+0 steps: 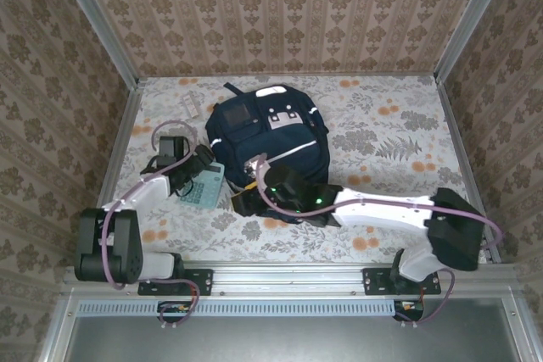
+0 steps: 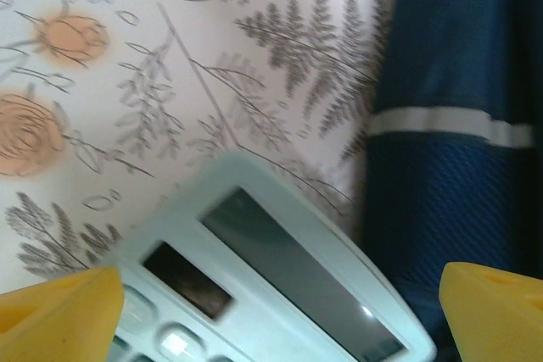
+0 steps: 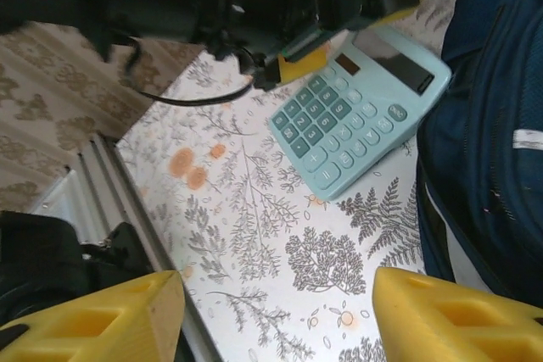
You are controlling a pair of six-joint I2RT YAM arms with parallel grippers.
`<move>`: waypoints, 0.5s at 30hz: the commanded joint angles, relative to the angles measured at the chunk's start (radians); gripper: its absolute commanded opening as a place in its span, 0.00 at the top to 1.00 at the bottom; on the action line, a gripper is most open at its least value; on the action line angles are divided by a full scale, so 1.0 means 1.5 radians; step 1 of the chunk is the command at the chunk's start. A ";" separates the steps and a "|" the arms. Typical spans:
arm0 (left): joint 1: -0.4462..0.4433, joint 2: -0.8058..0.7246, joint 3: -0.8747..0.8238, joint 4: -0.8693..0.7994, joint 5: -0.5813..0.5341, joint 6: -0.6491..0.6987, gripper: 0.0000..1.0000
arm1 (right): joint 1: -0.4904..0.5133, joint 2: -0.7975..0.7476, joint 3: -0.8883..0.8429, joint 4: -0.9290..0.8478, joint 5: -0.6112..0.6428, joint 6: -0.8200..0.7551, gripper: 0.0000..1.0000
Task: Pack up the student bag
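Though both arms reach inward, neither tool holds anything. The student bag (image 1: 267, 137) lies flat at the worktop's mid-width, front pocket up, its top end near the far edge. A pale-blue calculator (image 1: 202, 186) lies keys up just beside the bag's left flank. The left tool (image 1: 202, 165) hangs over the calculator's display end — fingers wide apart. The right tool (image 1: 244, 203) sits by the bag's near-left corner — yellow fingers (image 3: 102, 320) apart, patterned worktop (image 3: 280, 252) between them.

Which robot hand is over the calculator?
The left hand: it hangs over the light-blue calculator. The right hand is over bare table beside the student bag.
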 commanded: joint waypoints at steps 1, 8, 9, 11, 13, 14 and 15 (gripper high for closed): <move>-0.001 -0.043 -0.017 -0.031 -0.026 -0.016 0.03 | 0.000 0.080 0.061 0.019 -0.016 0.031 0.47; 0.033 -0.181 -0.047 -0.121 -0.135 -0.029 0.01 | -0.008 0.244 0.202 -0.002 0.001 0.060 0.53; 0.039 -0.205 -0.060 -0.122 -0.142 -0.028 0.01 | -0.010 0.267 0.226 -0.016 0.014 0.065 0.53; 0.052 -0.258 -0.075 -0.133 -0.161 -0.039 0.00 | -0.017 0.307 0.260 -0.028 0.030 0.076 0.52; 0.058 -0.305 -0.088 -0.138 -0.172 -0.041 0.00 | -0.029 0.344 0.295 -0.038 0.049 0.085 0.52; 0.058 -0.322 -0.092 -0.139 -0.176 -0.041 0.00 | -0.035 0.359 0.311 -0.041 0.054 0.091 0.52; 0.059 -0.337 -0.095 -0.142 -0.179 -0.044 0.00 | -0.043 0.377 0.327 -0.044 0.055 0.096 0.52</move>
